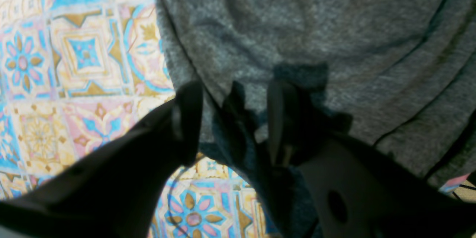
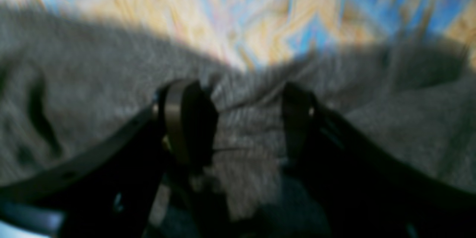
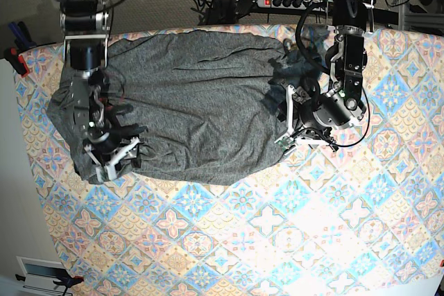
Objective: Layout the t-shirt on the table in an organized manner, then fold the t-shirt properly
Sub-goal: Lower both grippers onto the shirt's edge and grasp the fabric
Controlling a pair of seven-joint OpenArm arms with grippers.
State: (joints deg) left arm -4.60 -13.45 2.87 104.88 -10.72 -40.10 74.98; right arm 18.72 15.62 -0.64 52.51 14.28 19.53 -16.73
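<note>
The dark grey t-shirt (image 3: 187, 102) lies spread wide and wrinkled across the far part of the patterned table (image 3: 277, 240).

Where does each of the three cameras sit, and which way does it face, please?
Left wrist: on the left arm, facing down past the left gripper at the t-shirt edge and the table.
Right wrist: on the right arm, blurred, looking past the right gripper at shirt cloth.
Base: overhead, looking down on both arms.
All share the t-shirt and table.
</note>
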